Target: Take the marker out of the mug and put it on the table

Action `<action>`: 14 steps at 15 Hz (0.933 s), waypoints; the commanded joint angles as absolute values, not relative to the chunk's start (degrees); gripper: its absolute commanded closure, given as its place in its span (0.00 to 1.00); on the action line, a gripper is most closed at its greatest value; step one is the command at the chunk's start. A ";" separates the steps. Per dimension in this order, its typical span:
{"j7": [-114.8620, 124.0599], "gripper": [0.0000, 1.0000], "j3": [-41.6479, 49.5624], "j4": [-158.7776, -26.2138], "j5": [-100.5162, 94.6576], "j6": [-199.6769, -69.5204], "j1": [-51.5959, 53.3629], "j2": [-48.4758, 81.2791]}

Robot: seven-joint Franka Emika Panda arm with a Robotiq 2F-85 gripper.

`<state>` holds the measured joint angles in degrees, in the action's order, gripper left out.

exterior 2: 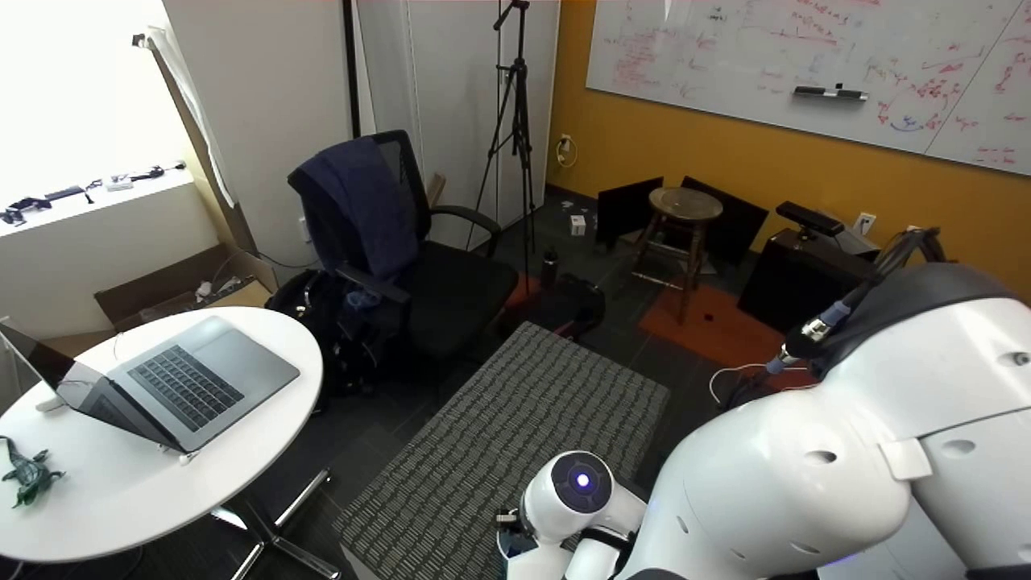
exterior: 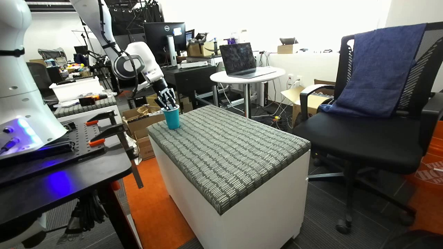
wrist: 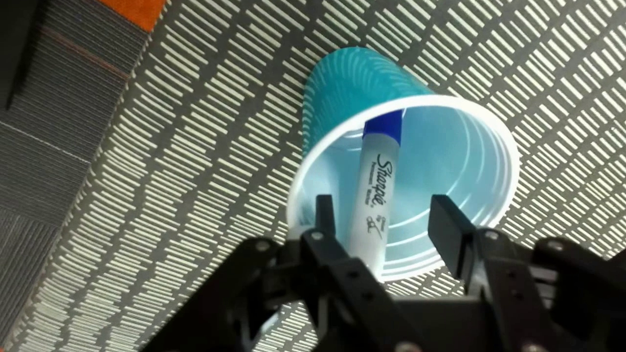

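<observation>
The teal mug [exterior: 173,119] stands upright near a corner of the grey woven-topped table [exterior: 238,152], as seen in an exterior view. The white marker [wrist: 375,181] with a blue end leans inside the mug [wrist: 352,83] in the wrist view. My gripper [wrist: 382,215] is open. Its two fingertips are over the mug's mouth, one on each side of the marker, with gaps between them and it. In an exterior view the gripper [exterior: 168,103] points down at the mug's rim. In an exterior view the arm mostly hides the mug [exterior 2: 506,544] on the table [exterior 2: 515,403].
The table's edge is close beside the mug; the floor [wrist: 54,122] drops away past it. A round white table [exterior: 249,79] with a laptop [exterior: 242,62] stands behind. A black office chair [exterior: 360,138] stands near the table. Cardboard boxes [exterior: 143,138] are on the floor by the mug's corner.
</observation>
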<state>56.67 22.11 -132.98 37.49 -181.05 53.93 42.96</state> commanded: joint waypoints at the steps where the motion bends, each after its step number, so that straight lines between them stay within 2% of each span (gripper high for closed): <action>1: 59.04 0.45 25.96 -131.72 37.67 -177.24 57.46 44.50; 4: 60.09 0.48 28.31 -131.28 37.46 -175.14 59.72 45.41; 5: 60.32 0.53 28.74 -131.13 37.39 -174.74 60.11 45.59; 6: 62.97 0.62 28.52 -131.40 34.08 -174.79 59.44 45.33; 7: 63.91 0.77 28.70 -131.33 33.18 -174.59 59.60 45.38; 8: 65.23 0.79 28.73 -131.34 31.96 -174.52 59.60 45.29; 10: 67.57 0.95 28.77 -131.31 29.54 -174.55 59.49 45.26; 11: 68.67 0.99 28.77 -131.34 28.37 -174.65 59.39 45.17; 12: 69.70 0.95 28.85 -131.41 27.24 -174.66 59.41 45.09; 14: 71.34 0.94 28.99 -131.53 25.66 -174.70 59.50 44.93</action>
